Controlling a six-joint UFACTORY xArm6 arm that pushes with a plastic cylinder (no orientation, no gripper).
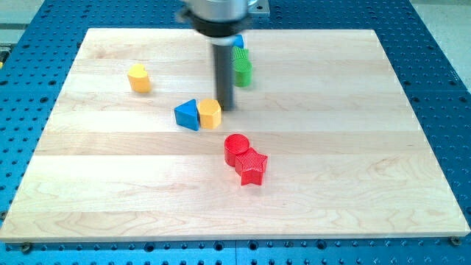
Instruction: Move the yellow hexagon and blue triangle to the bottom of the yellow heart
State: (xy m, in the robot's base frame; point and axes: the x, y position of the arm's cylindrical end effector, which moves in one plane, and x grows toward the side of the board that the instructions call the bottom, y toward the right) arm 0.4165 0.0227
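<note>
The yellow hexagon [210,113] sits near the board's middle, touching the blue triangle [188,115] on its left. The yellow heart [138,78] lies apart, toward the view's upper left. My tip [226,108] stands just to the right of the yellow hexagon, at its upper right edge, close to or touching it. The dark rod rises from there to the view's top.
A red cylinder [236,147] and a red star [252,166] touch each other below and right of my tip. A green block [243,67] and a blue block [238,42], partly hidden by the rod, sit near the top. The wooden board [368,184] lies on a blue perforated table.
</note>
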